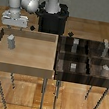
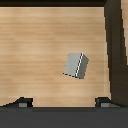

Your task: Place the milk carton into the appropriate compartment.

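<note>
The milk carton (image 1: 11,41) is a small upright grey box with a paler top. It stands in the light wooden bin (image 1: 38,68) towards the exterior view's left. My gripper (image 1: 13,27) hangs above the carton, clear of it, with the jaws open and empty. In the wrist view the carton (image 2: 76,65) lies on the wooden floor ahead of the gripper (image 2: 63,102). Both fingertips (image 2: 22,102) show apart along the picture's edge.
A dark bin (image 1: 88,57) with several compartments stands at the exterior view's right, its dark wall (image 2: 116,50) well away from the carton. It holds small grey objects, among them a squat cube (image 1: 73,66) and a taller box (image 1: 106,46). The robot's black base (image 1: 52,19) is behind.
</note>
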